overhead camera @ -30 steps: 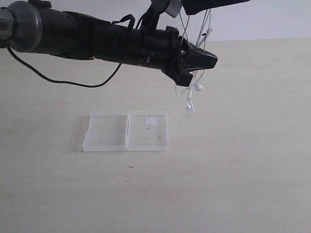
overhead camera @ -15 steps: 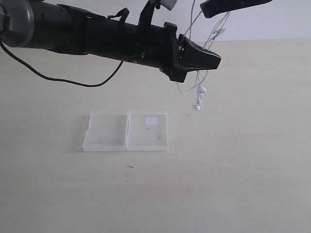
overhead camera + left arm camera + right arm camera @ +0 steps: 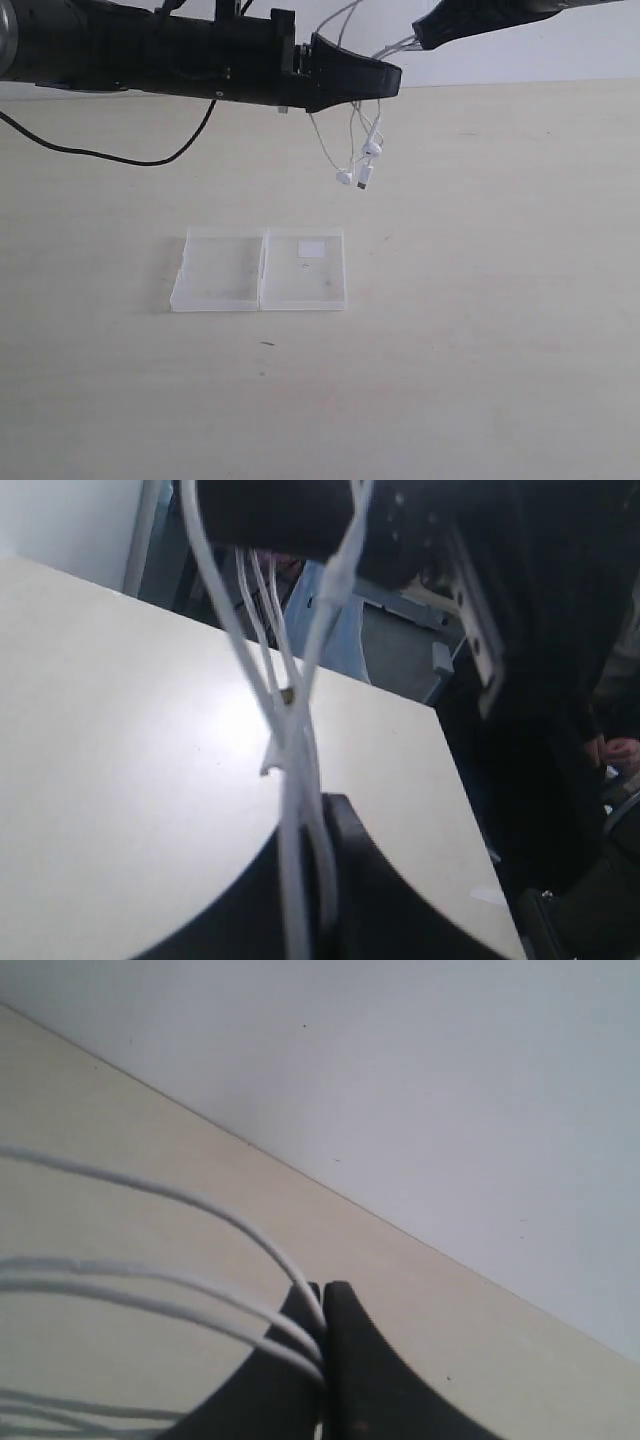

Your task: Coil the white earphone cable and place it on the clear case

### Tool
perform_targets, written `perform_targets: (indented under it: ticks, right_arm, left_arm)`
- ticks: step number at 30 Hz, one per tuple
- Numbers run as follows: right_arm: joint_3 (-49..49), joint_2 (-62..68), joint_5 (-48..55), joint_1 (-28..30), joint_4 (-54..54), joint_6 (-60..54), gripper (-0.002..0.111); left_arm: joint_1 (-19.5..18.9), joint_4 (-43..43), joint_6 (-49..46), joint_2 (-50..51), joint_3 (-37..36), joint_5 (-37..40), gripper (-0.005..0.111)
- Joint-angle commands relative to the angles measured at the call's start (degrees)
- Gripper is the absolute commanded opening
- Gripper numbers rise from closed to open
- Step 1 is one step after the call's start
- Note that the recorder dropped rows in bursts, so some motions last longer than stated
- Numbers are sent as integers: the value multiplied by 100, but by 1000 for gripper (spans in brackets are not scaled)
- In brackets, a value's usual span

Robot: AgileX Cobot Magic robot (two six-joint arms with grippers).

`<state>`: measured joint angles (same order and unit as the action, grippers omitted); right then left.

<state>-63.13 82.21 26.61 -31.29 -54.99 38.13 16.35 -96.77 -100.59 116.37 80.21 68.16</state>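
Note:
The white earphone cable (image 3: 352,140) hangs in loose loops in the air between my two grippers, its earbuds (image 3: 372,147) dangling lowest. My left gripper (image 3: 396,76) is shut on several strands of the white earphone cable (image 3: 297,780). Close to its right, my right gripper (image 3: 419,38) is shut on other strands of the white earphone cable (image 3: 240,1315). The clear case (image 3: 259,270) lies open and flat on the table below and to the left of the hanging earbuds, its white label (image 3: 312,248) on the right half.
The light table (image 3: 480,330) spreads around the case. A thick black robot cable (image 3: 110,158) droops from the left arm over the table's back left. A pale wall (image 3: 420,1080) stands behind the table.
My left gripper has risen and drawn left, carrying the cable. The earbuds have swung up and to the left. My right gripper stayed at the top.

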Motion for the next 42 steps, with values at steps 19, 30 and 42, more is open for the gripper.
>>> perform_targets:
  ticks: [19, 30, 42]
  right_arm:
    - [-9, 257, 13, 10, 904, -1656, 43]
    - [-9, 246, -141, 10, 1262, -1968, 44]
    - [-9, 24, -417, 10, 1294, -1791, 44]
  left_arm:
    - [-36, -318, 1654, -70, -22, -382, 0]
    - [-40, -318, 2188, -70, -22, -735, 0]
    - [-438, -318, 2804, -70, -159, -845, 0]
